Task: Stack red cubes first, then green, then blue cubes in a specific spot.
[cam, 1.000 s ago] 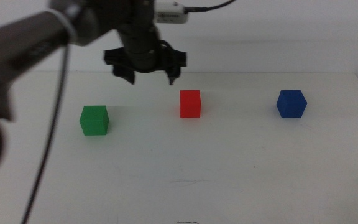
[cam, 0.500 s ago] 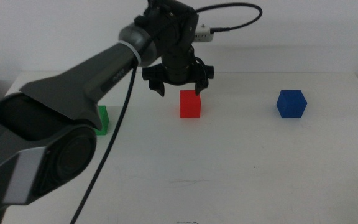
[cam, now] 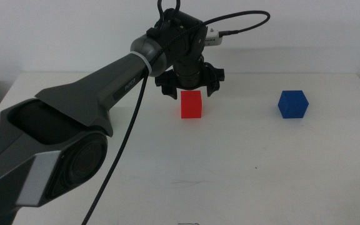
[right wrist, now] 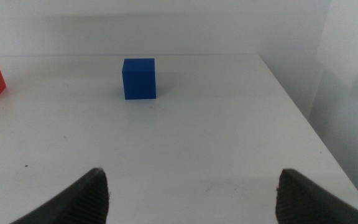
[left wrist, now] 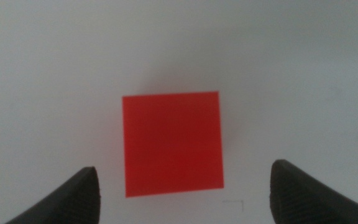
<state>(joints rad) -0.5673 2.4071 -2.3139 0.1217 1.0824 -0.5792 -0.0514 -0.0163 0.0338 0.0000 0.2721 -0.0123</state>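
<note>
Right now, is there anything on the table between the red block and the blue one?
No. In the middle view, only bare white table lies between the red cube and the blue cube.

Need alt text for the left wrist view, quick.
Looking straight down on the red cube on the white table. The left hand is open above it, a dark jaw tip at either side, neither touching the cube.
</note>
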